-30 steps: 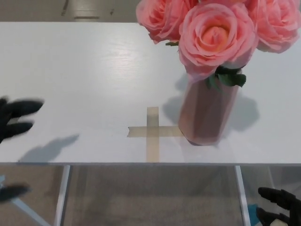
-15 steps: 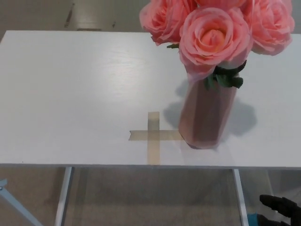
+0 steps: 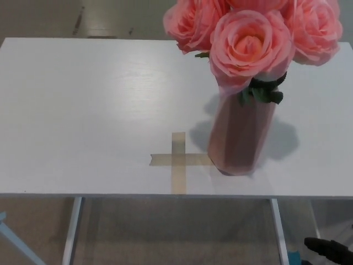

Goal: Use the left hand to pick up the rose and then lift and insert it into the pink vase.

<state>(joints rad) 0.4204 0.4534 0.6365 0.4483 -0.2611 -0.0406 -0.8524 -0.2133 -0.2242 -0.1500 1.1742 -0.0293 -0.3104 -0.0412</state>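
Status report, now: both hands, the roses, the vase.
Left hand out of view; right hand low off the table edge, grip unclear. Roses seated in pink vase, upright beside tape cross. No obstruction.

We see very little of the robot: only a sliver of its right hand point(image 3: 330, 249) at the lower right corner of the head view. It is matte black all over, with thick, rounded, sausage-like fingers point(image 3: 319, 243) and a soft, slightly blurred outline. We can make out no cables, screws or markings on it. A small patch of teal-blue sits just beside it; we cannot tell whether it belongs to the robot.
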